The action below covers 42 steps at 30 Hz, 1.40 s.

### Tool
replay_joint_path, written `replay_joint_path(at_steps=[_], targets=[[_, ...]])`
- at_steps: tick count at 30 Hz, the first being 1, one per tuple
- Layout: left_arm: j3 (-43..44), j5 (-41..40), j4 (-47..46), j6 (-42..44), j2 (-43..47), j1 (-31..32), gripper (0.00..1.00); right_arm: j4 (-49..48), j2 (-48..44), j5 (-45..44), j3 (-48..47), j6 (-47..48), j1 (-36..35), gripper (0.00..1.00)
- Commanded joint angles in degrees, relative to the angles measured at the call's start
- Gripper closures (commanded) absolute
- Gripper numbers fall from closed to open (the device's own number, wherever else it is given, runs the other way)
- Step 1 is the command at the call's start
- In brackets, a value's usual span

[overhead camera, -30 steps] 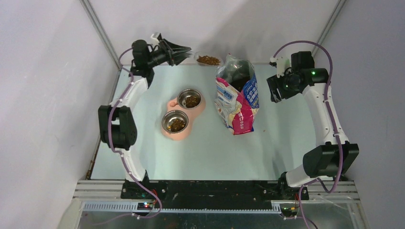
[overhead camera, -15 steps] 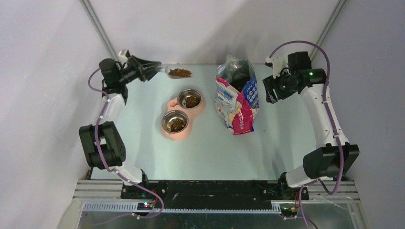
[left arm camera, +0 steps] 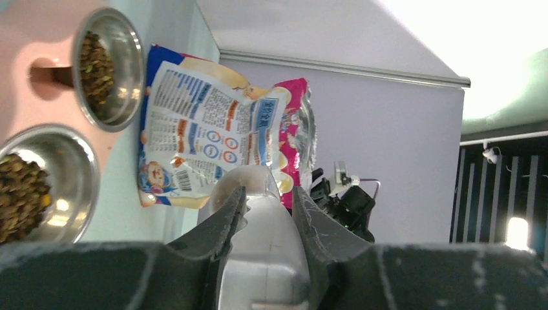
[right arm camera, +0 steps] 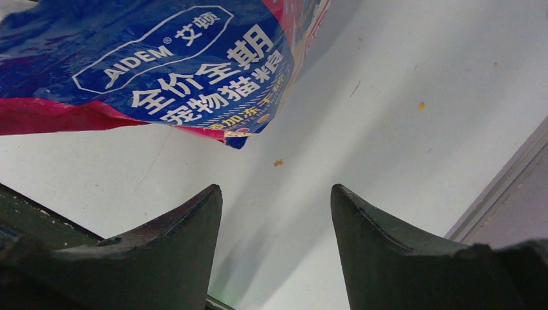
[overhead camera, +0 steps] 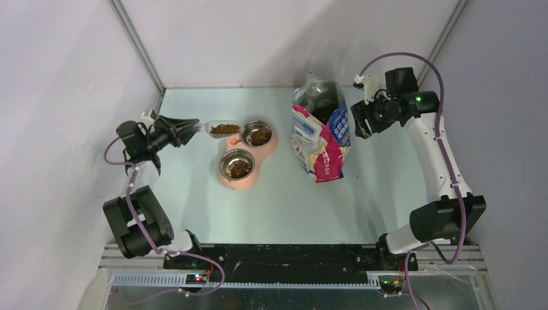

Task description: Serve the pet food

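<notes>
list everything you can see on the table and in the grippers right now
pet food: three portions, dark brown, one in the scoop, one in each steel bowl
scoop: one, translucent, held just left of the far bowl
steel bowls: two, silver, set in the feeder
feeder: one, pink, left of centre on the table
cat food bag: one, pink, white and blue, top open, right of the feeder
loose crumbs: a few, orange-brown, on the table near the bag
table: one, pale green
left gripper: one, black, shut on the scoop handle
right gripper: one, black, open and empty, beside the bag
</notes>
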<state>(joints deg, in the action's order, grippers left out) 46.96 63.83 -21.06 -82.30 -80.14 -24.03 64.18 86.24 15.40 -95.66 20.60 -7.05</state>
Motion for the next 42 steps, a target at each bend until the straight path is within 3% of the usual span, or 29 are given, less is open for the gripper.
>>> replay_joint_path(at_steps=[1,7,11,20,28,42], targets=[[-3.82,3.21,1.25,6.43,2.95,-3.2,1.0,-0.47,0.02,1.75,-2.46,0.77,-0.49,0.34],[-9.4,-5.34,12.83,20.42,7.81,-8.56,1.0,-0.34,-0.33,2.56,-2.53,1.42,-0.42,0.34],[-12.07,-8.79,16.75,24.25,10.21,-11.34,1.0,-0.29,-0.8,2.41,-3.21,2.03,-0.44,0.34],[-10.55,-16.41,32.45,40.37,12.72,-11.82,1.0,-0.02,-2.08,3.77,-2.98,2.15,-0.8,0.34],[-8.29,-20.4,36.27,43.01,12.32,-11.78,1.0,0.23,-2.49,3.45,-2.87,3.46,-0.86,0.34],[-4.31,-20.52,36.01,44.79,8.99,-10.47,1.0,0.15,-3.95,2.16,-1.23,4.59,-1.18,0.34]])
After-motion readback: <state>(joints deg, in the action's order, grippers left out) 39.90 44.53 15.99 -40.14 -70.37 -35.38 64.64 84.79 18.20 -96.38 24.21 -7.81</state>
